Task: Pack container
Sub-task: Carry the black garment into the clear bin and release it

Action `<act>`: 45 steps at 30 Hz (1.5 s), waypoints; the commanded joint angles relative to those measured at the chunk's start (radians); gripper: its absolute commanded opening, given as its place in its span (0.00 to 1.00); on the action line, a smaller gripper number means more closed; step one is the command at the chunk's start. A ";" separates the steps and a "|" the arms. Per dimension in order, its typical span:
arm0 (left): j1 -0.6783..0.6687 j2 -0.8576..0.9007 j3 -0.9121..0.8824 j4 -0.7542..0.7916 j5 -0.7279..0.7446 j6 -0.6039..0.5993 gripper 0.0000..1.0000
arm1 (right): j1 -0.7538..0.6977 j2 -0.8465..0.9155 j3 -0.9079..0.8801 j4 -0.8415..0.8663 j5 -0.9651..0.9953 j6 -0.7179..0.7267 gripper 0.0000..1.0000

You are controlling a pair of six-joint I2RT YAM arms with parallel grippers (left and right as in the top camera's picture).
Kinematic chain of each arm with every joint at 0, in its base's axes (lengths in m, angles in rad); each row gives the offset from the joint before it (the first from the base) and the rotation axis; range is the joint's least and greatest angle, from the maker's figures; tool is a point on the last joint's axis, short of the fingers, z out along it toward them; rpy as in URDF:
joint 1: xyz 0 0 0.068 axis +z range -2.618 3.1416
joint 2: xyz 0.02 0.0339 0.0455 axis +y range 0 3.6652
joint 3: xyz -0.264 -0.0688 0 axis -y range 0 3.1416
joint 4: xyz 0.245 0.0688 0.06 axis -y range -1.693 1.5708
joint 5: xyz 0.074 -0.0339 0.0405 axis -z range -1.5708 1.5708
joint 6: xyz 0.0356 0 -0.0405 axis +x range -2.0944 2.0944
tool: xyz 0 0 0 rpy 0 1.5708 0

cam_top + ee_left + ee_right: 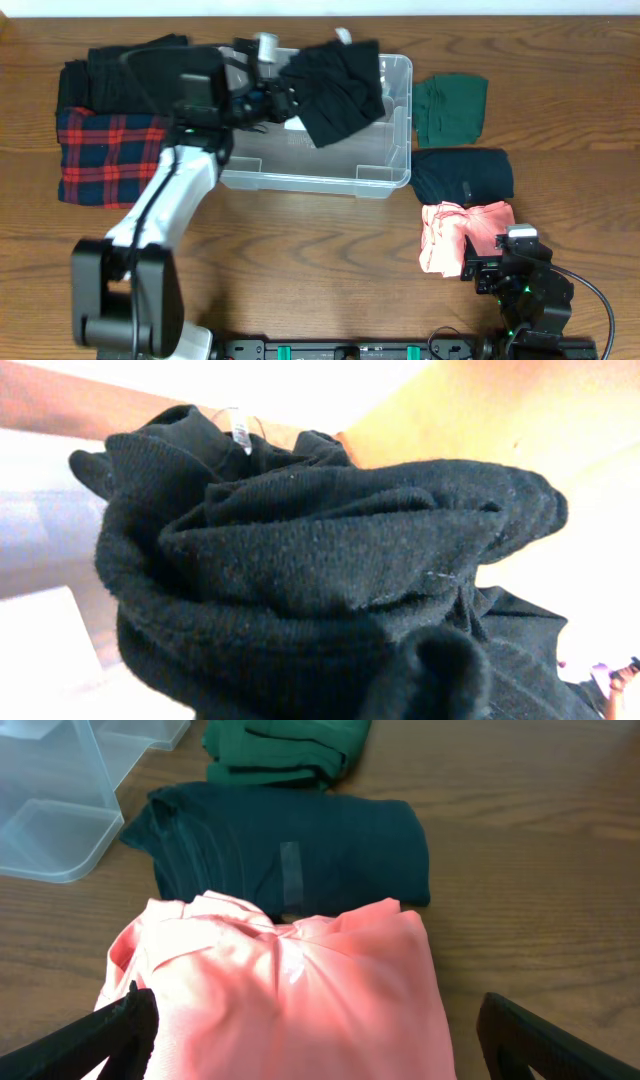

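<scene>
Dangling from the left pincer [284,96] clamped on it, the black garment [340,95] overhung the container [300,184] rim and might spill outside, while the right pincer [320,1040] gaped apart.

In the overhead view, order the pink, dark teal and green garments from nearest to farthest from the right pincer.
1. Pink garment, at the right pincer.
2. Dark teal garment, beyond it.
3. Green garment, beside the container.

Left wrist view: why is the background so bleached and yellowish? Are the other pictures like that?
Left wrist view: the black garment fills the frame, its background overexposed and blurred. Overhead view: evenly lit, sharp. Right wrist view: sharp, bright sheen on the pink garment.
</scene>
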State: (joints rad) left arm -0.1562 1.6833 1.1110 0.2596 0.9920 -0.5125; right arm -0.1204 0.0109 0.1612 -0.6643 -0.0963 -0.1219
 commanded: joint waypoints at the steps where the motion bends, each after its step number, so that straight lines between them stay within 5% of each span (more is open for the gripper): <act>1: -0.021 0.062 0.019 0.019 0.017 0.006 0.06 | -0.008 -0.005 -0.003 -0.001 0.003 -0.014 0.99; 19: -0.051 0.216 0.019 -0.175 -0.352 0.021 0.06 | -0.008 -0.005 -0.003 -0.001 0.003 -0.014 0.99; 37: -0.171 0.217 0.019 -0.149 -0.361 0.031 0.14 | -0.008 -0.005 -0.003 -0.001 0.003 -0.014 0.99; 42: -0.183 0.217 0.019 -0.191 -0.460 0.033 0.36 | -0.008 -0.005 -0.003 -0.001 0.003 -0.014 0.99; 45: -0.172 0.216 0.021 -0.192 -0.462 0.032 0.58 | -0.008 -0.005 -0.003 -0.001 0.003 -0.014 0.99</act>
State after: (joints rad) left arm -0.3370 1.9053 1.1114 0.0719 0.5621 -0.4896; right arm -0.1204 0.0109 0.1612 -0.6643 -0.0963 -0.1219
